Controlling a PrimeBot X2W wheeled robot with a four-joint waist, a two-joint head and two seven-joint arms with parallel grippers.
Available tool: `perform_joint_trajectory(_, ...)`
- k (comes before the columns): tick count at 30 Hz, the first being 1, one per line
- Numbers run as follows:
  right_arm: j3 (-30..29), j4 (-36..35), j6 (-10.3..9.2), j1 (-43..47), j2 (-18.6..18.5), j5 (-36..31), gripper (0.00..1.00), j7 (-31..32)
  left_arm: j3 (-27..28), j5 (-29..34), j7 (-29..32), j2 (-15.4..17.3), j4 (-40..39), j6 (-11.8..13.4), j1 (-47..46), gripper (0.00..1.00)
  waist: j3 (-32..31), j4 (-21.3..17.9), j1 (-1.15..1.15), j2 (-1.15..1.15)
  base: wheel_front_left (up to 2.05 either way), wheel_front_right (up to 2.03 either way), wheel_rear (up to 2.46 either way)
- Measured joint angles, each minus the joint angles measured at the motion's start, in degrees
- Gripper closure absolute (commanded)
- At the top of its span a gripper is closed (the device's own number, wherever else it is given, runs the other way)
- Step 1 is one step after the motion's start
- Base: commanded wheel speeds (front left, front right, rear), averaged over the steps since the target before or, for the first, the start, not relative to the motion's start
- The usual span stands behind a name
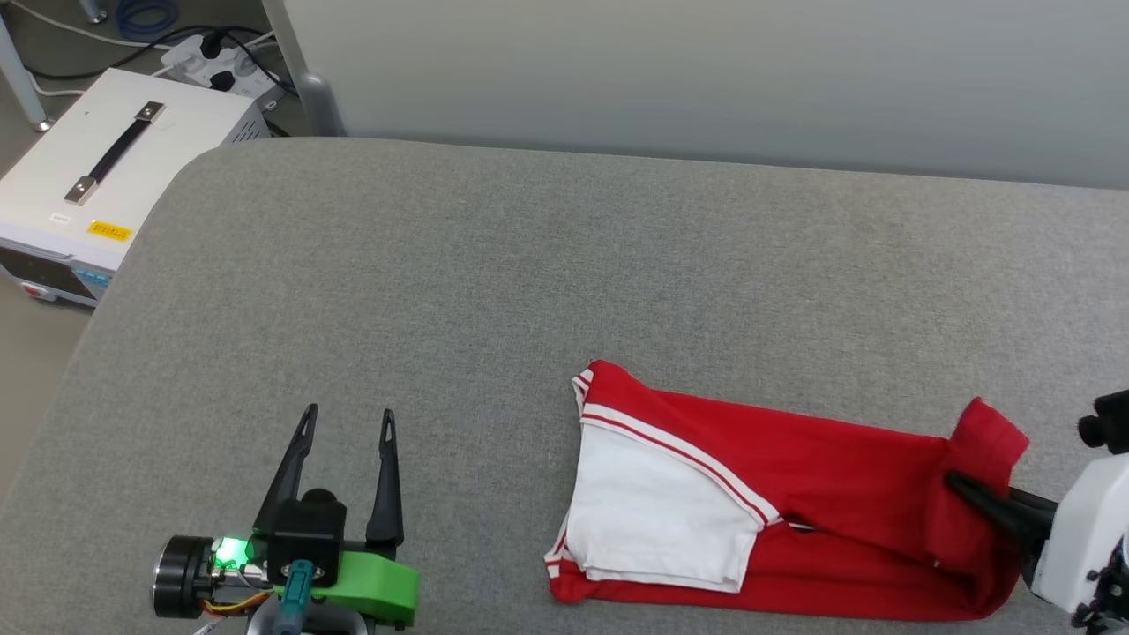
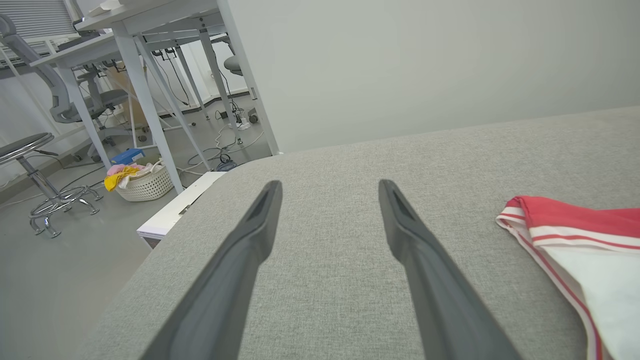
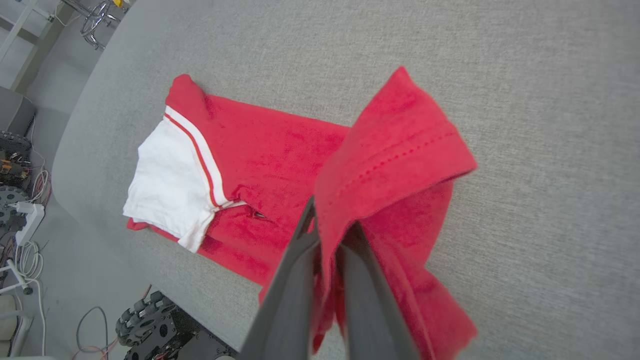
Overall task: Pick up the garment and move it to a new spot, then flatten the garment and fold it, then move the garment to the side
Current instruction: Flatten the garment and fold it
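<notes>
Right fingers (image 3: 295,290) are clamped on the red hem end of the garment (image 3: 280,145). That end is held raised and doubled over, while the rest is laid flat along the near right part of the worktop (image 1: 441,291). A white sleeve with red-white striped trim is seen on top at the garment's left end. Left fingers (image 1: 291,467) are held spread apart with nothing between them, well to the left of that sleeve end. The worktop is covered in grey woven fabric and is backed by a pale wall (image 1: 706,79). A white box with a black handle (image 1: 106,168) and a power strip (image 1: 216,66) are seen on the floor beyond its far left corner. White desk legs (image 2: 140,85), a stool (image 2: 30,150) and a basket of cloths (image 2: 140,182) are seen farther off.
</notes>
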Motion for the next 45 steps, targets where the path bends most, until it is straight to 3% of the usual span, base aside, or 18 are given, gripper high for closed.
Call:
perform_joint_trajectory(9,7.0,-2.5,0.00,-7.7,8.2,-2.8,1.00,5.1,-0.1,0.5,0.0,-1.3,0.4,-1.0,-0.2,0.00,2.0,1.6,0.00,0.00,0.00,0.00,0.00)
perform_joint_trajectory(19,16.9,5.5,-0.01,-18.0,16.7,-6.6,1.00,6.0,-0.2,1.0,0.0,-2.4,0.9,-1.5,-2.0,0.00,4.4,3.6,0.00,0.00,0.00,0.00,0.00)
perform_joint_trajectory(26,22.0,13.4,-0.01,-22.3,19.6,-9.0,1.00,4.5,-0.3,1.3,0.0,-3.0,0.9,-1.8,-3.4,0.00,6.3,4.4,0.00,0.00,0.00,0.00,0.00)
perform_joint_trajectory(33,25.6,20.2,0.00,-24.2,21.1,-12.2,1.00,-0.7,-0.2,1.3,0.0,-3.4,1.4,-1.8,-4.1,0.00,7.0,4.6,0.00,0.00,0.00,0.00,0.00)
perform_joint_trajectory(34,26.3,20.4,0.00,-24.3,21.1,-12.2,0.89,-1.2,-0.2,1.3,0.0,-3.4,1.5,-1.8,-4.1,0.00,6.8,4.6,0.00,0.00,0.00,0.00,0.00)
perform_joint_trajectory(35,26.8,20.4,0.00,-24.3,21.1,-12.2,0.58,-2.0,-0.2,1.3,0.0,-3.5,1.6,-1.8,-4.1,0.00,6.6,4.5,0.00,0.00,0.00,0.00,0.00)
perform_joint_trajectory(36,27.4,20.3,0.00,-24.3,20.8,-12.5,0.00,-3.1,-0.2,1.3,0.0,-3.5,1.7,-1.8,-4.1,0.00,6.3,4.4,0.00,0.00,0.00,0.00,0.00)
perform_joint_trajectory(41,26.4,13.6,0.00,-23.8,15.7,-15.7,0.00,-13.2,0.4,1.3,0.0,-3.3,1.9,-1.8,-3.3,0.00,3.8,3.2,0.00,0.00,0.00,0.00,0.00)
perform_joint_trajectory(45,19.1,10.0,0.00,-21.6,13.7,-19.6,0.00,-21.1,1.0,1.3,0.0,-3.2,1.5,-1.8,-2.3,0.00,2.6,1.8,0.00,0.00,0.00,0.00,0.00)
